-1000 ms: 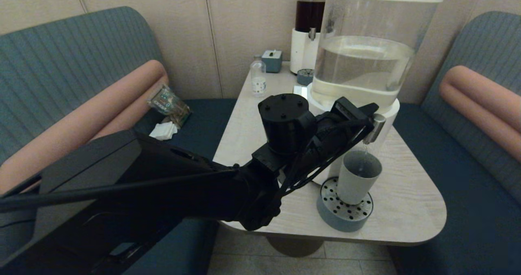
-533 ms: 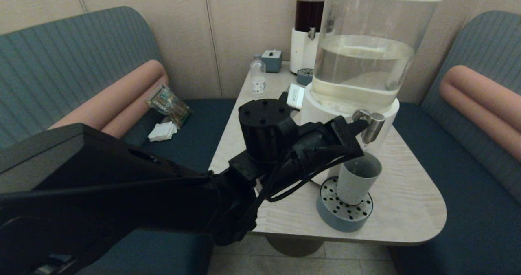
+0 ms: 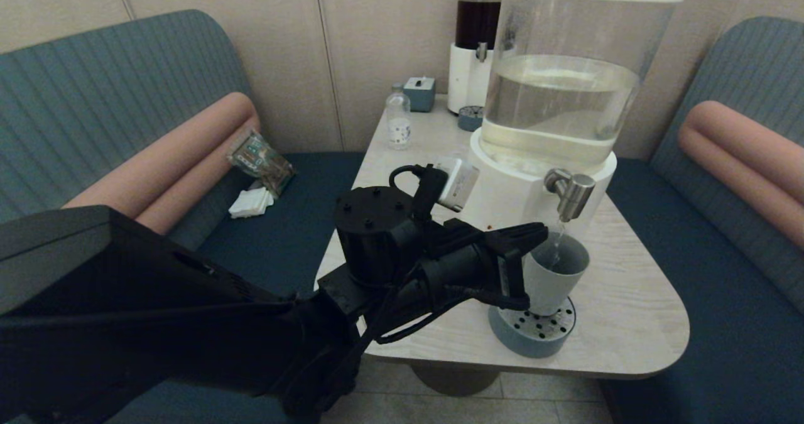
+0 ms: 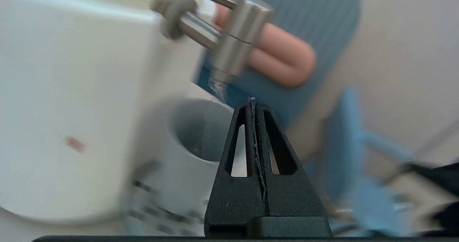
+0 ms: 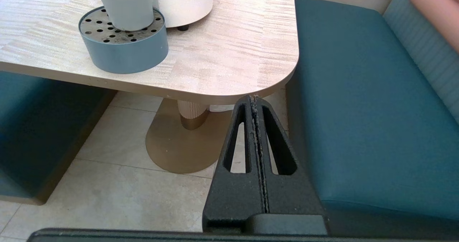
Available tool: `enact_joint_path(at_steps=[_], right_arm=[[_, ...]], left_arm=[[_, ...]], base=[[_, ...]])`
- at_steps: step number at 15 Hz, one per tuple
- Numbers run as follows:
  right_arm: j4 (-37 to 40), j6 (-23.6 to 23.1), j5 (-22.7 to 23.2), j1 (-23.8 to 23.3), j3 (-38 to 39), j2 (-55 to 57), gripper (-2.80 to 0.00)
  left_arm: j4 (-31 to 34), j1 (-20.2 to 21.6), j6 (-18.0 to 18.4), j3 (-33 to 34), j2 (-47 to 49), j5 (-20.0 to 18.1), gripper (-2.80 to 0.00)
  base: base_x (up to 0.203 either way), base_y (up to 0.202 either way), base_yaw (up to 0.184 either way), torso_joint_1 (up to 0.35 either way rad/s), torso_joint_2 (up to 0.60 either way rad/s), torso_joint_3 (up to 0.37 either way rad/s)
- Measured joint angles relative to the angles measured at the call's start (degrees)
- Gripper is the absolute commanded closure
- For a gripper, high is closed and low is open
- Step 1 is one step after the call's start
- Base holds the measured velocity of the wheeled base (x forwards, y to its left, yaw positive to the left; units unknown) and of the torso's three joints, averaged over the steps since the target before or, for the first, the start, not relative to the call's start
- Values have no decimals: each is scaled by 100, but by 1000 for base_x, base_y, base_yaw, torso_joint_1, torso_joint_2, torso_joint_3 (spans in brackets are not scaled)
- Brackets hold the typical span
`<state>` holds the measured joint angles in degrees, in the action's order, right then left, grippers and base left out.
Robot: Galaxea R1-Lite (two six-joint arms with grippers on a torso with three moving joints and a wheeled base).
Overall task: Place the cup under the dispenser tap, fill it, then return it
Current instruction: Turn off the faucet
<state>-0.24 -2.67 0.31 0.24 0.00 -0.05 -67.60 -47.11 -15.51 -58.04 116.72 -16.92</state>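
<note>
The grey-blue cup [image 3: 553,279] stands upright on the round drip tray [image 3: 531,335], directly below the steel dispenser tap [image 3: 571,193]. A thin stream of liquid runs from the tap [image 4: 235,37] into the cup [image 4: 186,152]. My left gripper [image 3: 534,232] is shut and empty, its tips just left of the cup's rim and below the tap. In the left wrist view the shut gripper [image 4: 252,100] sits beside the cup's mouth. My right gripper [image 5: 254,98] is shut, parked low off the table's near right corner.
The large clear tank on its white base [image 3: 502,191] stands behind the cup. At the back are a dark-liquid dispenser [image 3: 476,34], a small bottle [image 3: 397,119] and a small blue box [image 3: 419,92]. Blue bench seats [image 5: 358,102] flank the table [image 3: 634,311].
My left gripper has dropped from the tap's lever down and back to the left, to the level of the cup's rim. Liquid runs from the tap again, as it did a second ago.
</note>
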Motion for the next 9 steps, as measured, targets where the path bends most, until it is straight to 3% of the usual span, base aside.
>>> enact_joint_path(at_steps=[3, 9], right_arm=[[-4, 0, 1, 0, 0, 0, 0], [0, 0, -2, 0, 0, 0, 0]], left_arm=[[-337, 279, 681, -410, 431, -105, 0], [-208, 556, 723, -1458, 901, -114, 0]], base=[[0, 0, 0, 0, 0, 0], [0, 0, 0, 0, 0, 0]])
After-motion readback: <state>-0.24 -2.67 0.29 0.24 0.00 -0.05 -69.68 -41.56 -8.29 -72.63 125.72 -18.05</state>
